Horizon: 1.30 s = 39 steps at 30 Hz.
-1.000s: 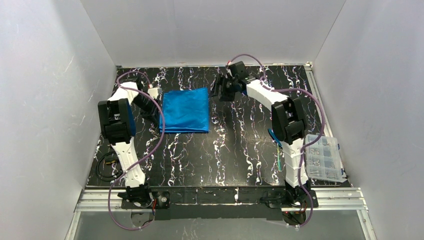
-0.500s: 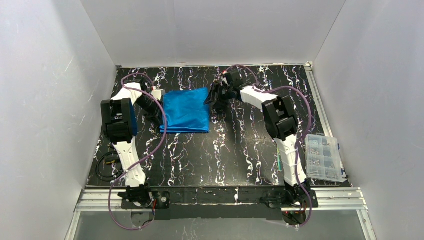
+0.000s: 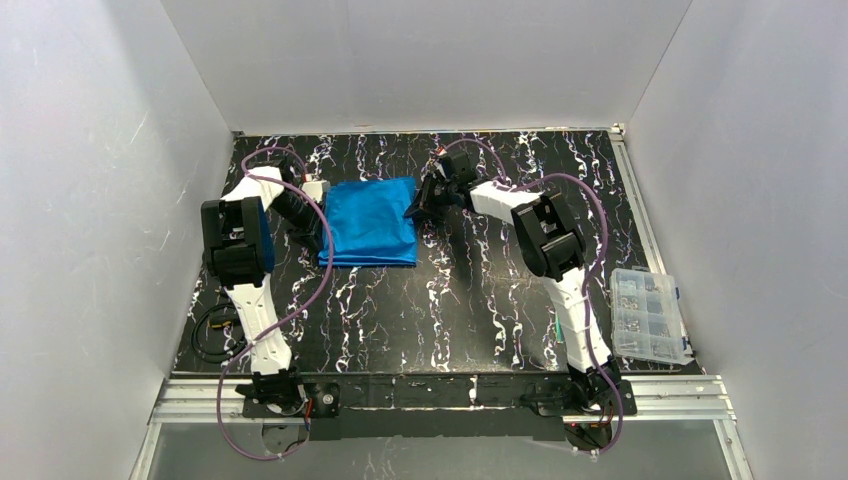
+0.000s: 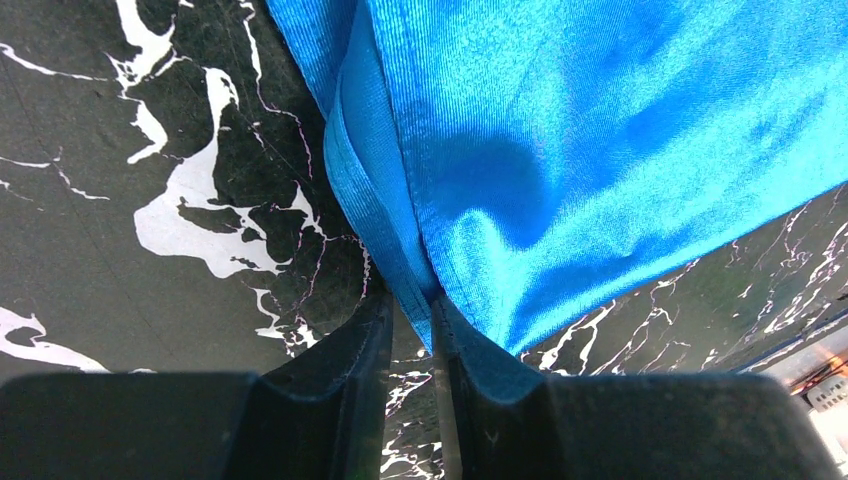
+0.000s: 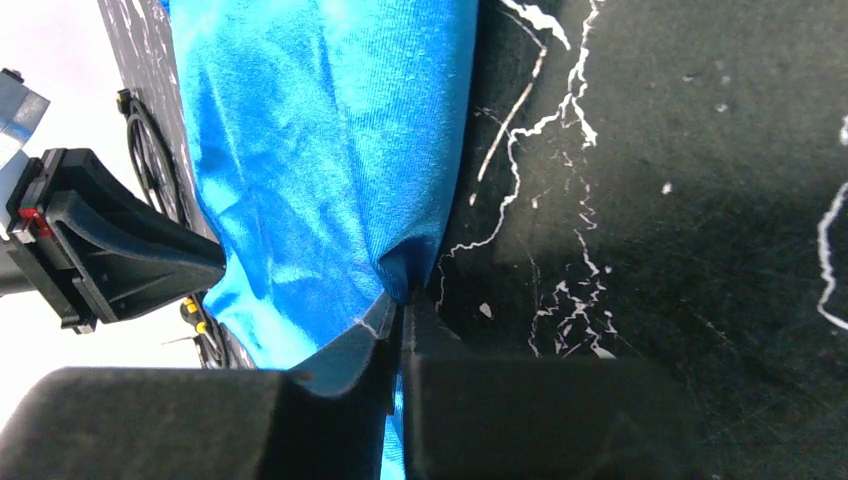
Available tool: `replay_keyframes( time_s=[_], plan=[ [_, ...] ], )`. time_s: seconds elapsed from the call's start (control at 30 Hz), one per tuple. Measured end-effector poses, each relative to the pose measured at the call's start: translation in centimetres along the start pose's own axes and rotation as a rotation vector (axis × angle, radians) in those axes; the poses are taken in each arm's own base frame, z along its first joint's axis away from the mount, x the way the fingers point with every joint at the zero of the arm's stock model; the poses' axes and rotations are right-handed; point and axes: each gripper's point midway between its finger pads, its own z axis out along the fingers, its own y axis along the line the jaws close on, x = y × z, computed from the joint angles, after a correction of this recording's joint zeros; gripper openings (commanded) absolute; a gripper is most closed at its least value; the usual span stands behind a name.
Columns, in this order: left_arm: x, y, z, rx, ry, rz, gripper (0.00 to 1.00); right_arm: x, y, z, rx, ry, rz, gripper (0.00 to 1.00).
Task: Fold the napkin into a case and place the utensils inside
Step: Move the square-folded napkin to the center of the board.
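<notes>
the napkin [image 3: 370, 222] lies flat on the black marbled table [image 3: 470, 300], folded into a bright blue rectangle of several layers, in the far half and left of the middle, between the two arms. the left gripper [image 3: 320, 224] sits at the cloth's left edge; in the left wrist view its jaws are drawn in to a narrow slit, and the stacked, hemmed edge of the napkin [image 4: 560, 150] runs down into that slit, so the left gripper [image 4: 412, 312] has the edge pinched. the right gripper [image 3: 418, 207] is at the cloth's right edge, near the far corner; in the right wrist view its jaws are pressed almost together on a small peak of the napkin [image 5: 320, 150], with a strip of blue showing between the fingers, so the right gripper [image 5: 400, 312] has hold of it too. a clear plastic box [image 3: 650, 315] stands at the table's right edge, and a coil of black cable [image 3: 212, 330] lies at the left edge
</notes>
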Motion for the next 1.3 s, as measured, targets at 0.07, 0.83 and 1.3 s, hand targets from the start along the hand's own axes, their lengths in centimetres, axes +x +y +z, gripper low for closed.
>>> replay_keyframes(
  time_s=[0.07,0.83,1.3],
  plan=[
    [0.0,0.0,0.0,-0.001,0.0,0.005,0.2,0.1,-0.2,0.1,0.003,-0.001,0.006,0.01],
    [8.6,-9.8,2.4,0.099,0.228,0.276,0.19,8.3,-9.4,-14.4,0.294,0.07,-0.011,0.01],
    [3.6,-13.0,-3.3,0.125,0.068,0.316,0.28,8.9,-9.8,-18.1,0.369,0.106,-0.022,0.67]
  ],
)
